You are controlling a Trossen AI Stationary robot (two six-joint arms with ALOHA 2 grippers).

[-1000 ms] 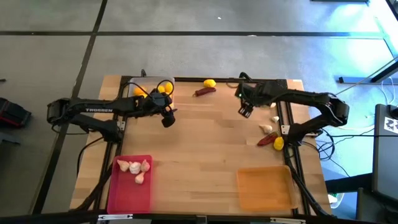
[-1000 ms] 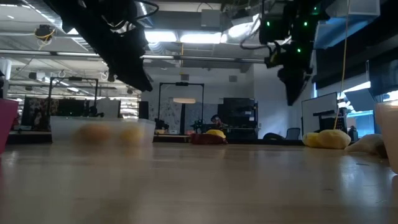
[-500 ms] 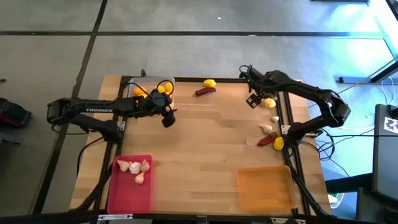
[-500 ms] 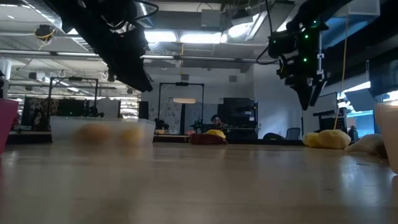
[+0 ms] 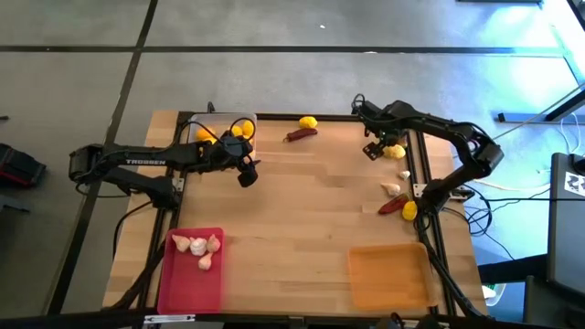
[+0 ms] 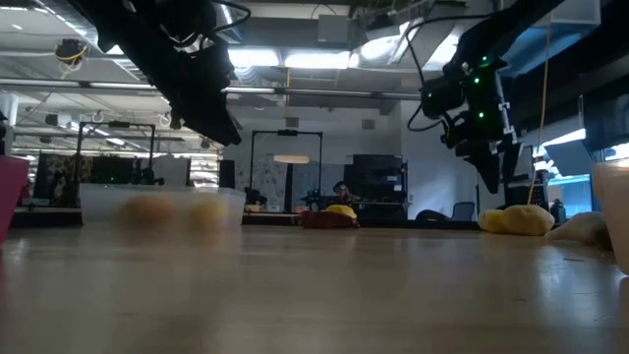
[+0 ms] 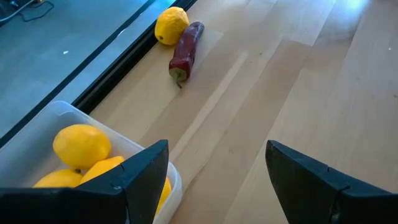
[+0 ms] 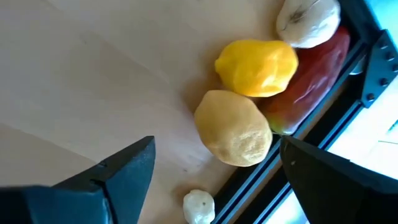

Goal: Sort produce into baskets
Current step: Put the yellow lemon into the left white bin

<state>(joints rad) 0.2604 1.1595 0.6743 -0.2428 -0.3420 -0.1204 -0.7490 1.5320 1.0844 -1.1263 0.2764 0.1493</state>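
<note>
Lemons (image 5: 239, 130) already sit in the clear basket (image 5: 196, 122), where the left gripper (image 5: 247, 171) waits beside it, jaws apart and empty. Across the table, the right gripper (image 5: 373, 151) hovers wide open over a potato, probably its target. Best to descend straight, straddling only that potato, clear of the yellow lemon (image 8: 256, 65) touching it and the rail behind.

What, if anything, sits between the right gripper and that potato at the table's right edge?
Nothing visible. The open right gripper hangs over the potato, with bare wood between. A yellow lemon and dark red pepper crowd it on the far side only.
</note>
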